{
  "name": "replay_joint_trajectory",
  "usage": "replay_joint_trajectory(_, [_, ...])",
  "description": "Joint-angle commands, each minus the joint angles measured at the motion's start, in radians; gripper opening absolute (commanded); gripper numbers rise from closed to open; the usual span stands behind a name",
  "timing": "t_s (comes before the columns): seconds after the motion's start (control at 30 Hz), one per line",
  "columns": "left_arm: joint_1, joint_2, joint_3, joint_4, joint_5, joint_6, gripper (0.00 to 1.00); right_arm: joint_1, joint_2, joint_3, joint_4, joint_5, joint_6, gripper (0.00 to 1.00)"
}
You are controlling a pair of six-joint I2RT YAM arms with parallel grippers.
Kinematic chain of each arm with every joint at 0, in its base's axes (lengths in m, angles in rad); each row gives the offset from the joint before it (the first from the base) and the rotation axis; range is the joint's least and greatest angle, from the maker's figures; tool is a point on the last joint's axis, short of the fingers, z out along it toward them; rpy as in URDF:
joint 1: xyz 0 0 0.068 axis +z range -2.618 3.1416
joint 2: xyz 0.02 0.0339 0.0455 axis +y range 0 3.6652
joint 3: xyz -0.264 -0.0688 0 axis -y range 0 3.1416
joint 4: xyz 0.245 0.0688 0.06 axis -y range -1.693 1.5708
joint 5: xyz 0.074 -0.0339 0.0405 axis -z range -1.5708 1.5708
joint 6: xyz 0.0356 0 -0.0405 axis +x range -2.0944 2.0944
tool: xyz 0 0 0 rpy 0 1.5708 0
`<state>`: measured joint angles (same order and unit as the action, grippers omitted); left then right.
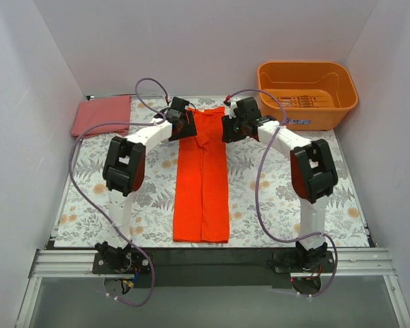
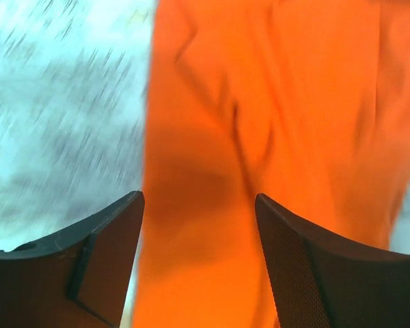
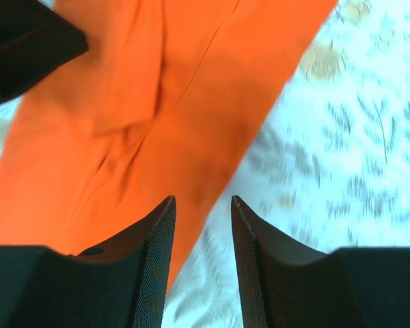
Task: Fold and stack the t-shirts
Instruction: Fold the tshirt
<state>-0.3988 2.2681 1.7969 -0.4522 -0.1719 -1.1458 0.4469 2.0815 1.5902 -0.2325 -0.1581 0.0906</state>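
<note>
Orange-red cloth forms the working piece: the orange-red t-shirt (image 1: 202, 181) lies flat on the floral table cover (image 1: 273, 205), already folded lengthwise into a narrow strip that runs from the far side of the table toward the arm bases, roughly midway between the two arms. The left gripper (image 2: 199, 198) sits over the far end of the strip near its left edge; its fingers (image 2: 102, 239) stand spread, with cloth below them and nothing pinched between them. The right gripper (image 3: 203, 201) sits over the far end at the right edge; its fingers (image 3: 150, 260) stand apart, straddling the boundary between cloth and table cover, and grip nothing. The pinkish-red t-shirt (image 1: 101, 114) rests as a folded rectangle at the far left corner, well apart from the strip. The orange tub (image 1: 328, 115) stands at the far right. Handling judgement: the fabric is light, soft and limp, so it will sag and drape from any hold and will not keep a shape on its own; creases near the far end show that the layers shift easily. Take hold at the two near corners of the strip, pinching through all layers at once, one gripper per corner, so that the end lifts level and the layers stay aligned when it is carried toward the far end.
</note>
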Motion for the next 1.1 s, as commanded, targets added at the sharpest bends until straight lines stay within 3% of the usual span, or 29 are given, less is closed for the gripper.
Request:
replay_joint_trajectory(0.0, [0.000,-0.295,-0.126,-0.046,0.026,-0.051,0.66,0.012,-0.200,-0.102,-0.085,-0.017,0.052,0.45])
replay_joint_trajectory(0.27, [-0.138,-0.741,-0.533,-0.224,0.005,-0.163,0.67,0.130,-0.599,-0.595,-0.240,-0.001,0.259,0.49])
replay_joint_trajectory(0.5, [-0.244,-1.050,-0.879,-0.442,0.093,-0.354,0.67,0.351,-0.839,-0.852,-0.287,-0.020,0.494,0.52])
replay_joint_trajectory(0.73, [-0.307,-1.226,-1.073,-0.474,0.241,-0.503,0.66,0.512,-0.807,-0.894,-0.255,-0.035,0.621,0.52])
replay_joint_trajectory(1.07, [-0.340,-1.147,-1.107,-0.448,0.241,-0.523,0.65,0.550,-0.661,-0.839,-0.248,-0.028,0.623,0.51])
